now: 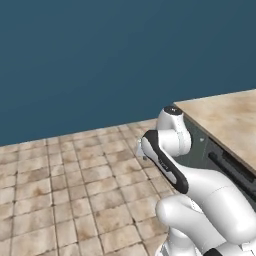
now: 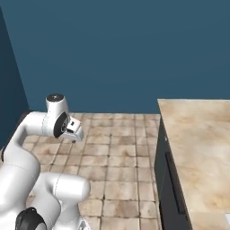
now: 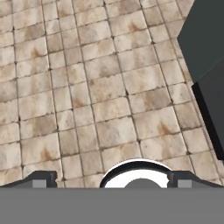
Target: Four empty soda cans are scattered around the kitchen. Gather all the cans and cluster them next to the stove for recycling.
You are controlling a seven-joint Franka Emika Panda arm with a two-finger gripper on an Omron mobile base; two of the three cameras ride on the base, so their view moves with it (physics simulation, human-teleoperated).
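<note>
We see the tan tiled floor (image 1: 75, 185) running up to the blue wall (image 1: 100, 55). At the wall's near side stands the kitchen counter, its beige marble top bare where we can see it, above dark cabinet fronts (image 2: 168, 188). Seen from the hand camera, the floor (image 3: 96, 92) meets a dark cabinet edge (image 3: 210, 87), nothing lying on the tiles.
</note>
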